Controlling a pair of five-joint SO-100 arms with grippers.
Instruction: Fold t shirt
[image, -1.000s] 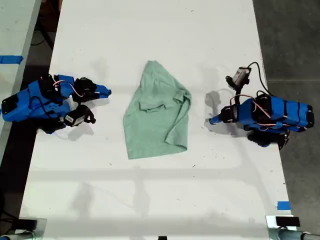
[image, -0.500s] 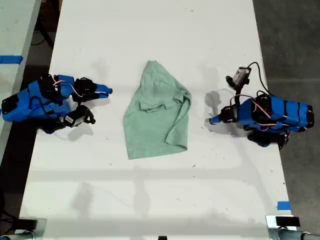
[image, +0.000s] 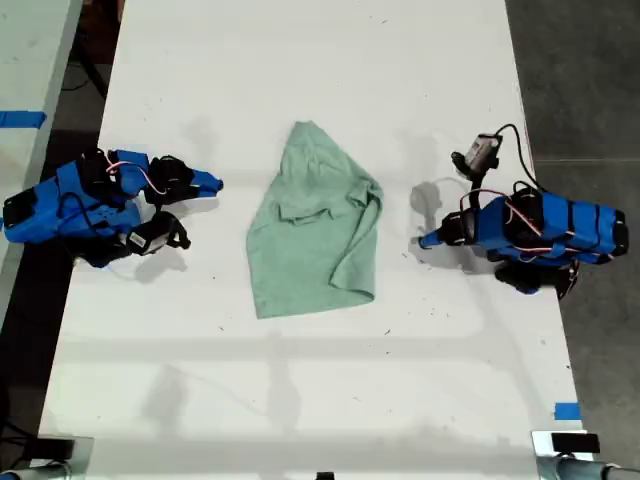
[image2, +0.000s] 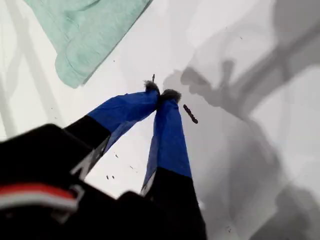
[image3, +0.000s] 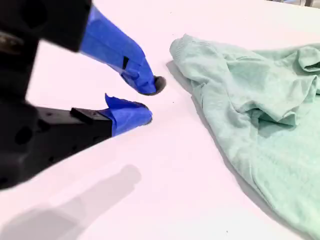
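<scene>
Mint-green and soft, the t shirt (image: 316, 222) lay crumpled on the white table (image: 300, 60) between my grippers. My first gripper (image2: 161, 95) was pinched together on nothing; my second gripper (image3: 147, 102) stood slightly parted, seemingly empty. Limp cloth: I'd probably pinch a hem corner.

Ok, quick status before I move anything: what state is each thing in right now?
t shirt: lying on the table, loosely folded over itself and wrinkled, not a neat fold; held by neither gripper.
my first gripper: shut, tips touching, empty, clear of the shirt.
my second gripper: slightly open, empty, beside the shirt's edge without touching it.
table: white, bare around the shirt.
</scene>
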